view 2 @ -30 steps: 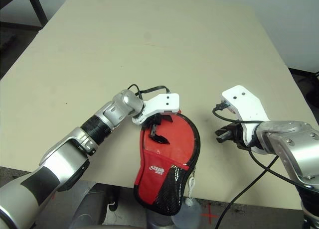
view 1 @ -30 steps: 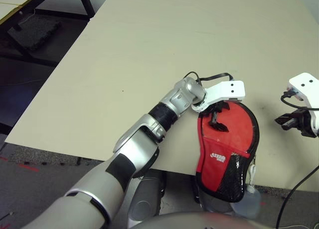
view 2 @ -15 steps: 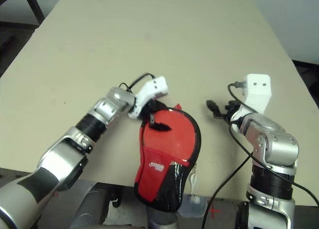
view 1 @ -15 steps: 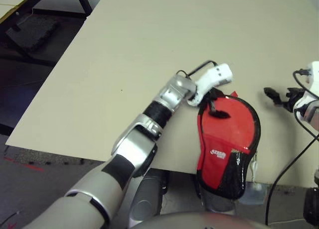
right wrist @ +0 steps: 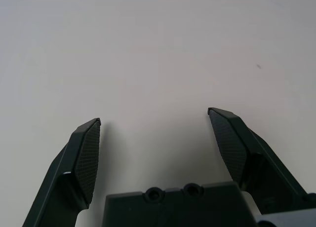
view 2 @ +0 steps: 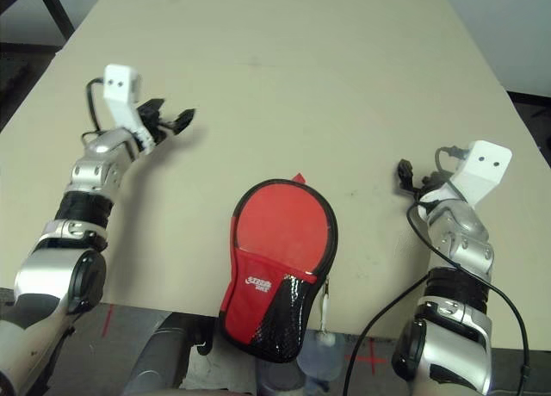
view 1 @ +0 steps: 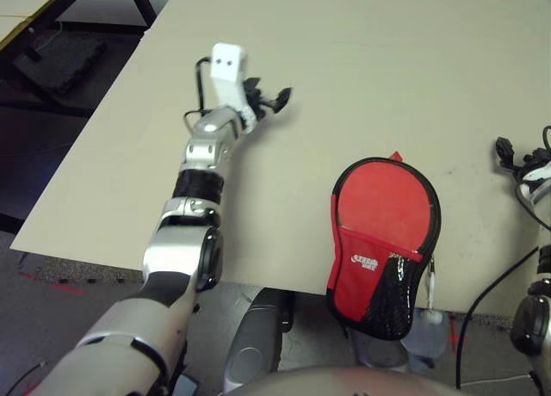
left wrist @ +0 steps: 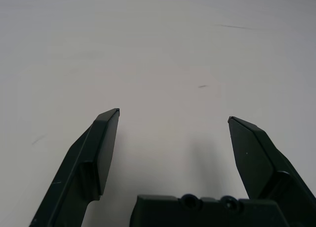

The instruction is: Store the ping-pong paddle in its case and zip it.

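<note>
The case lies flat near the table's front edge, red side up with its white logo and black mesh pocket, its narrow end hanging over the edge. Its black zipper edge runs around the rim. The ping-pong paddle is hidden. My left gripper hovers far to the left of the case over bare table, open, with nothing between its fingers. My right gripper is to the right of the case, apart from it, and its fingers are spread wide and empty.
A small grey teardrop tag hangs on a white cord off the case, past the table's front edge. A black cable loops down from my right forearm. Dark furniture stands on the floor at far left.
My left gripper has let go of the case's top and swung up and far to the left. The right gripper has drawn back to the right. The case stays put.
</note>
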Robot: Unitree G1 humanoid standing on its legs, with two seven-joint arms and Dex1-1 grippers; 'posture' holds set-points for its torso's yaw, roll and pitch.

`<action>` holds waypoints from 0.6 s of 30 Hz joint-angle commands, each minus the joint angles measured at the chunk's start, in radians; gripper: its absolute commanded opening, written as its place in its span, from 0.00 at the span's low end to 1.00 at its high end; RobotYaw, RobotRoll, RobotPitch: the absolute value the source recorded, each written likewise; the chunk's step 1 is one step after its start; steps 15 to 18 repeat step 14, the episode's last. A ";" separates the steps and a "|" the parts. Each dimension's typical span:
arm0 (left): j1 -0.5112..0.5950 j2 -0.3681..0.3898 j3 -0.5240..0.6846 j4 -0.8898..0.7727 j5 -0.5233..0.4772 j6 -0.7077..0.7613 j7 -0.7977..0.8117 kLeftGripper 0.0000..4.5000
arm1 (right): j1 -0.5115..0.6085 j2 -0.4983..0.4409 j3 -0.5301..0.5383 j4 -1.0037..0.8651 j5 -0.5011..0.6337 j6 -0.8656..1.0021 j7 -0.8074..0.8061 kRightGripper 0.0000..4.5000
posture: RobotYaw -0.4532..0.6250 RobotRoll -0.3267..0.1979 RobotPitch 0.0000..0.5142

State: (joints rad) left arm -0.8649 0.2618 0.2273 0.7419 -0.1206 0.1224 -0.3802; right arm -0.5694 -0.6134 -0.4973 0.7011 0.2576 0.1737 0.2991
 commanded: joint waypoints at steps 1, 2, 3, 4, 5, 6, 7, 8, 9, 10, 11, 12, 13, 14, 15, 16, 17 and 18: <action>0.055 0.023 0.032 0.010 -0.008 -0.066 0.071 1.00 | -0.035 -0.031 0.014 0.119 -0.008 -0.085 0.036 1.00 | 0.35 0.62 0.35; 0.071 0.027 0.041 0.011 -0.009 -0.078 0.094 1.00 | -0.049 -0.036 0.017 0.146 -0.008 -0.102 0.044 1.00 | 0.36 0.62 0.35; 0.083 0.032 0.047 0.015 -0.009 -0.090 0.111 1.00 | -0.061 -0.041 0.020 0.172 -0.009 -0.121 0.049 1.00 | 0.36 0.62 0.35; 0.100 0.040 0.049 0.015 -0.004 -0.108 0.125 1.00 | -0.069 -0.044 0.022 0.192 -0.008 -0.140 0.055 1.00 | 0.36 0.62 0.35; 0.112 0.046 0.048 0.016 -0.001 -0.121 0.134 1.00 | -0.075 -0.046 0.024 0.207 -0.008 -0.156 0.059 1.00 | 0.36 0.62 0.35; 0.117 0.045 0.044 0.020 0.005 -0.133 0.149 1.00 | -0.085 -0.053 0.024 0.235 -0.007 -0.172 0.064 1.00 | 0.36 0.62 0.35; 0.135 0.049 0.050 0.016 0.004 -0.142 0.168 1.00 | -0.086 -0.054 0.023 0.249 -0.005 -0.187 0.068 1.00 | 0.36 0.62 0.35; 0.158 0.052 0.063 0.009 -0.001 -0.149 0.192 1.00 | -0.082 -0.054 0.020 0.258 -0.002 -0.204 0.070 1.00 | 0.36 0.62 0.35; 0.175 0.054 0.071 0.007 -0.007 -0.149 0.207 1.00 | -0.079 -0.054 0.018 0.266 0.001 -0.215 0.073 1.00 | 0.36 0.62 0.35; 0.186 0.056 0.075 0.006 -0.012 -0.148 0.216 1.00 | -0.077 -0.054 0.017 0.271 0.003 -0.224 0.075 1.00 | 0.36 0.62 0.35; 0.192 0.054 0.077 0.007 -0.016 -0.145 0.223 1.00 | -0.075 -0.055 0.016 0.277 0.005 -0.230 0.077 1.00 | 0.36 0.62 0.35; 0.197 0.047 0.074 0.005 -0.017 -0.143 0.227 1.00 | -0.071 -0.056 0.015 0.282 0.006 -0.237 0.077 1.00 | 0.34 0.62 0.34; 0.203 0.045 0.070 0.007 -0.014 -0.147 0.230 1.00 | -0.060 -0.054 0.016 0.276 0.006 -0.242 0.073 1.00 | 0.34 0.62 0.34; 0.208 0.042 0.066 0.005 -0.012 -0.149 0.232 1.00 | -0.052 -0.054 0.016 0.273 0.006 -0.244 0.072 1.00 | 0.33 0.62 0.35; 0.208 0.042 0.066 0.005 -0.012 -0.149 0.232 1.00 | -0.052 -0.054 0.016 0.273 0.006 -0.244 0.072 1.00 | 0.33 0.62 0.35; 0.208 0.042 0.066 0.005 -0.012 -0.149 0.232 1.00 | -0.052 -0.054 0.016 0.273 0.006 -0.244 0.072 1.00 | 0.33 0.62 0.35; 0.208 0.042 0.066 0.005 -0.012 -0.149 0.232 1.00 | -0.052 -0.054 0.016 0.273 0.006 -0.244 0.072 1.00 | 0.33 0.62 0.35; 0.208 0.042 0.066 0.005 -0.012 -0.149 0.232 1.00 | -0.052 -0.054 0.016 0.273 0.006 -0.244 0.072 1.00 | 0.33 0.62 0.35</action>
